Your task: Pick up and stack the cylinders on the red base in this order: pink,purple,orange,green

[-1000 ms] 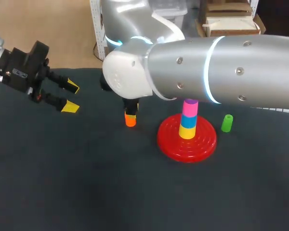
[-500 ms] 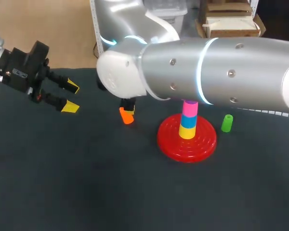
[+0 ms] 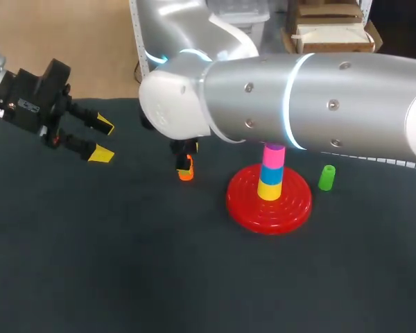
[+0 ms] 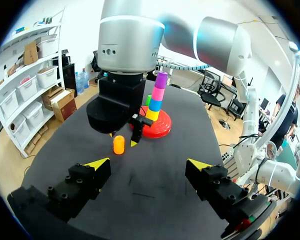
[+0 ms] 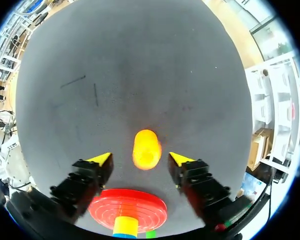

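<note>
Fingers open around the orange cylinder [image 3: 186,171]

The orange cylinder stands in the back half of the dark table [image 3: 125,263], near the middle. The right gripper [image 5: 140,159] hangs over it with its jaws apart, one finger on each side, not touching it. Just right of the middle sits the red base [image 3: 295,201], with a stack [image 4: 156,97] of yellow, blue, pink and purple on it. The green cylinder [image 3: 326,177] stands close beside the base. The left gripper [image 3: 102,140] is near the back left corner, jaws apart, holding nothing. The table top is flat, with a few thin marks [image 5: 72,81].
</note>
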Tool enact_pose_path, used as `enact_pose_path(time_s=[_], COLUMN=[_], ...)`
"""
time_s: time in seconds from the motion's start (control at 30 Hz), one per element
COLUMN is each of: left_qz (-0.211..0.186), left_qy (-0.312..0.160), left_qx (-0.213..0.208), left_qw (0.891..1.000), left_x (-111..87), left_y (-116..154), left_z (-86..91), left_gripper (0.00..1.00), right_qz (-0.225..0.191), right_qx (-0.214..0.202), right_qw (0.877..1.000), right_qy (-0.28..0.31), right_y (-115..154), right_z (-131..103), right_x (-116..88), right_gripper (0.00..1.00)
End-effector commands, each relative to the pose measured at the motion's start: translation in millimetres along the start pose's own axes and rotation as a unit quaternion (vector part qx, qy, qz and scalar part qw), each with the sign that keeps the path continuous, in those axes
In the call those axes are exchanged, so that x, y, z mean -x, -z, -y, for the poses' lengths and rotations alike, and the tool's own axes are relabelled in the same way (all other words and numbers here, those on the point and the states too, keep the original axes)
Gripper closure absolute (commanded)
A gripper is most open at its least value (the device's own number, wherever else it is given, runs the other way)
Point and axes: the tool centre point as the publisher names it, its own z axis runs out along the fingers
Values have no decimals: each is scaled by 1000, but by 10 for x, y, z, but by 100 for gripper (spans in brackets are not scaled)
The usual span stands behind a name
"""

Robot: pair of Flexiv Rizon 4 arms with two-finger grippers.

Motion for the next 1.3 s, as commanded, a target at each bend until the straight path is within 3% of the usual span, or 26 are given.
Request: enact_pose_path(time_s=[0.03, 0.57, 0.6, 0.67, 0.73, 0.83, 0.87, 0.9, 1.17, 1.3], left_qz=[1, 1, 1, 1, 1, 1, 1, 1, 1, 1], left_qy=[-1, -1, -1, -1, -1, -1, -1, -1, -1, -1], left_qx=[0, 0, 0, 0, 0, 0, 0, 0, 0, 0], left_qw=[1000, 1000, 1000, 1000, 1000, 1000, 1000, 1000, 1000, 1000], left_x=[-15, -15, -15, -15, -15, -15, -15, -15, -15, -15], left_y=[1, 1, 1, 1, 1, 1, 1, 1, 1, 1], left_z=[-1, -1, -1, -1, -1, -1, -1, -1, -1, -1], left_gripper=[0, 0, 0, 0, 0, 0, 0, 0, 0, 0], right_qz=[4, 8, 9, 9, 10, 10, 10, 10, 7, 16], right_qx=[-3, -4, -4, -3, -3, -4, -4, -4, -16, -36], right_qw=[1000, 1000, 1000, 1000, 1000, 1000, 1000, 1000, 1000, 999], right_qy=[0, 8, 8, 8, 7, 6, 5, 5, -4, -9], right_y=[-3, 7, 7, 6, 4, 1, 1, 0, 55, 312], right_z=[-30, -24, -24, -22, -21, -21, -23, -25, -28, -30], right_x=[-37, 88, 89, 91, 89, 70, 63, 60, 24, -14], right_gripper=[0, 0, 13, 27, 54, 76, 93, 100, 100, 100])
